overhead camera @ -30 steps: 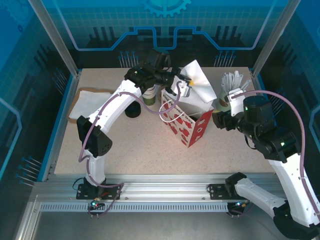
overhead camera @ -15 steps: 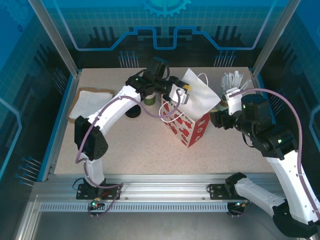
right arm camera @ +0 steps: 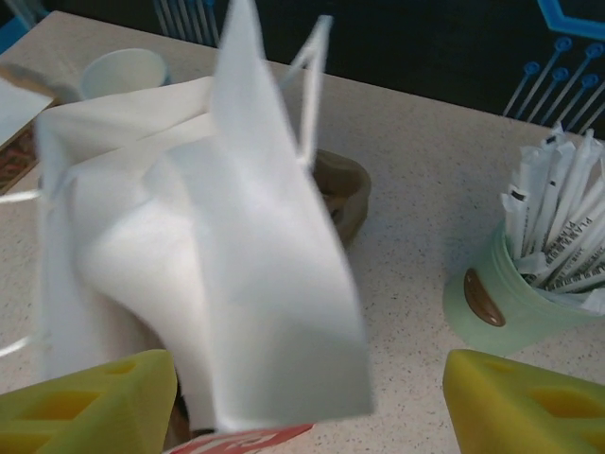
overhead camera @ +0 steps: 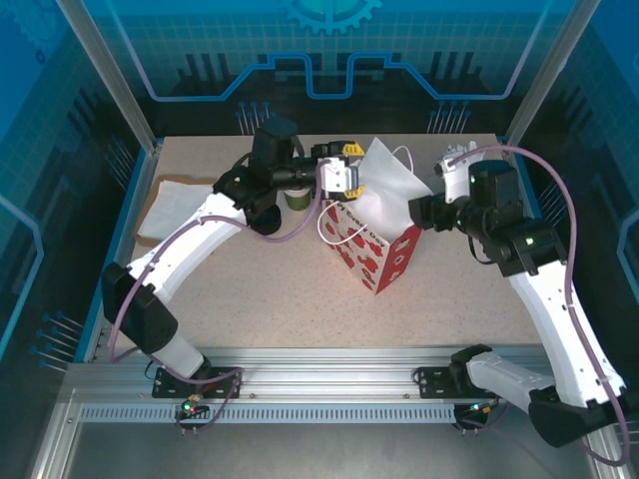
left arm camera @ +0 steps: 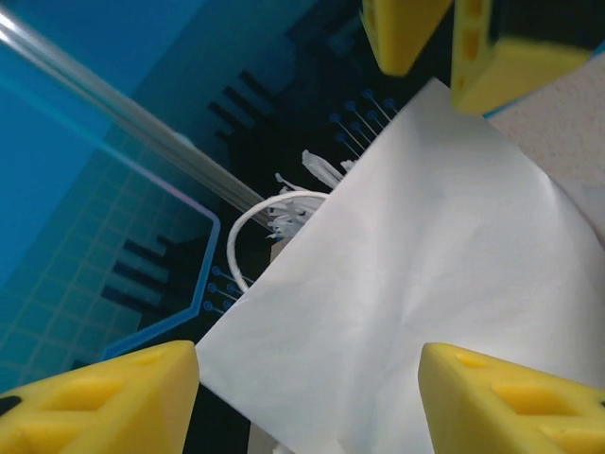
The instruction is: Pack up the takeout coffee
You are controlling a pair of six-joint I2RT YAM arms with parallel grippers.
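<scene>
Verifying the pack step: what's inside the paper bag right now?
The paper bag is open at the top, showing white inner walls and a folded flap. That flap covers the bottom, so whether the coffee is in there cannot be told.

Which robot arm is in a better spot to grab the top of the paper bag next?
Probably left. The left gripper is open right at the raised white top of the paper bag, paper between its fingers in its wrist view. The right gripper, also open, faces that top less squarely.
</scene>
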